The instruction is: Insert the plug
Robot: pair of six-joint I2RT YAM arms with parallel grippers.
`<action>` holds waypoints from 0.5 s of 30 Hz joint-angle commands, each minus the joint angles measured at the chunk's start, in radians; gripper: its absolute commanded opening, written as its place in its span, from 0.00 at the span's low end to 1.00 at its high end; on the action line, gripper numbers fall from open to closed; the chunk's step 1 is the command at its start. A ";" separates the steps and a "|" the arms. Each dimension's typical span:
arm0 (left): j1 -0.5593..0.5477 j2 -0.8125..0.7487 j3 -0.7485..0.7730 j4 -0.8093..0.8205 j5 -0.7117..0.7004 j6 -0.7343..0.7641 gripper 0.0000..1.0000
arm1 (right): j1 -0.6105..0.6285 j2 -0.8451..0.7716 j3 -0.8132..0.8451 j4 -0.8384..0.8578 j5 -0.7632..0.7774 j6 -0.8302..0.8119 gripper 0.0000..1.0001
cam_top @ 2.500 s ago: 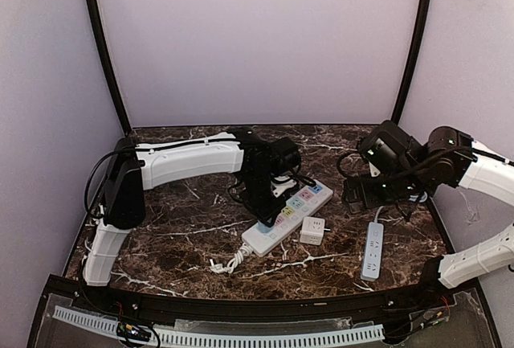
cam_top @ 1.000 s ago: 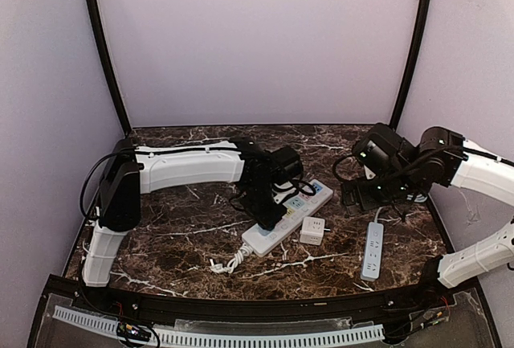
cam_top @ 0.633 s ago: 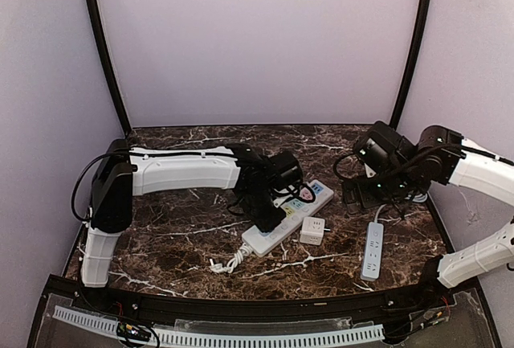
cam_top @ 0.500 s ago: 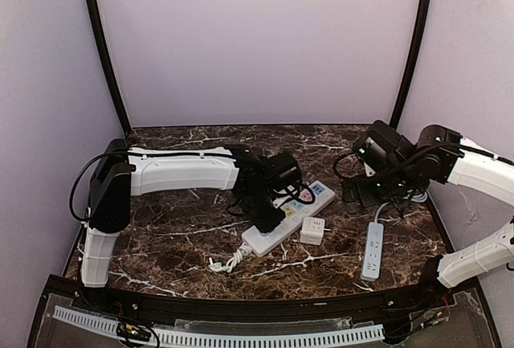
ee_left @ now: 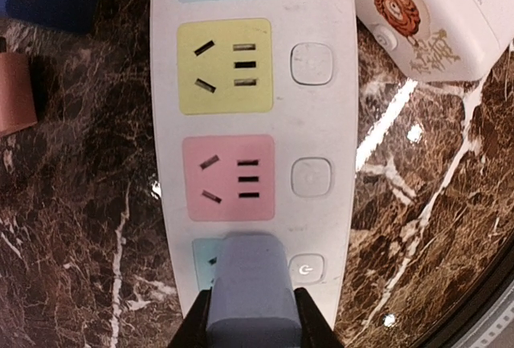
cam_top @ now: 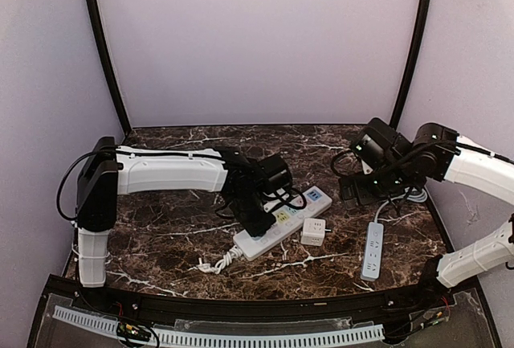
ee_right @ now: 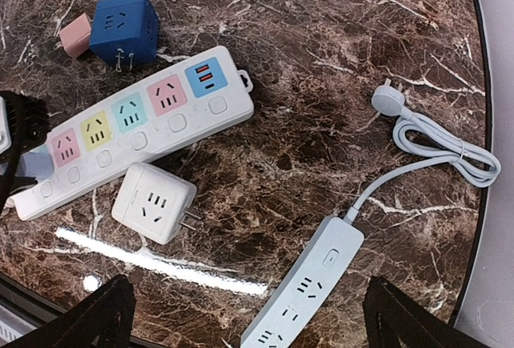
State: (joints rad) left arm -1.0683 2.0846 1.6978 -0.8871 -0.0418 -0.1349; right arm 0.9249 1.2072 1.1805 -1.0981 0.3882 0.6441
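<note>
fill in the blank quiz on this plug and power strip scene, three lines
1. The left hand is shut on a grey ___.
2. On the power strip, the socket between the yellow one and the left hand is ___.
3. The right hand is ___, holding nothing.
Missing words: plug; pink; open.

A white power strip (ee_left: 325, 107) has pastel yellow and pink sockets; the plug (ee_left: 252, 292) is grey-blue. The table (ee_left: 64, 227) is dark brown marble with white veins. A white cube adapter (ee_left: 434, 18) bears an orange tiger print.
</note>
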 commanded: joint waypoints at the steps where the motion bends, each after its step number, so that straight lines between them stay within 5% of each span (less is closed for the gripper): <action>1: 0.020 -0.027 -0.133 -0.170 0.012 -0.014 0.01 | -0.011 0.003 0.015 0.018 -0.004 -0.003 0.99; 15: 0.028 -0.150 -0.329 -0.114 -0.004 -0.046 0.01 | -0.014 0.013 0.020 0.030 -0.009 -0.010 0.99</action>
State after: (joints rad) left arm -1.0462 1.9194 1.4590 -0.8906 -0.0444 -0.1612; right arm 0.9211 1.2095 1.1805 -1.0927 0.3847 0.6437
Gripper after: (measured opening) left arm 0.260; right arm 0.986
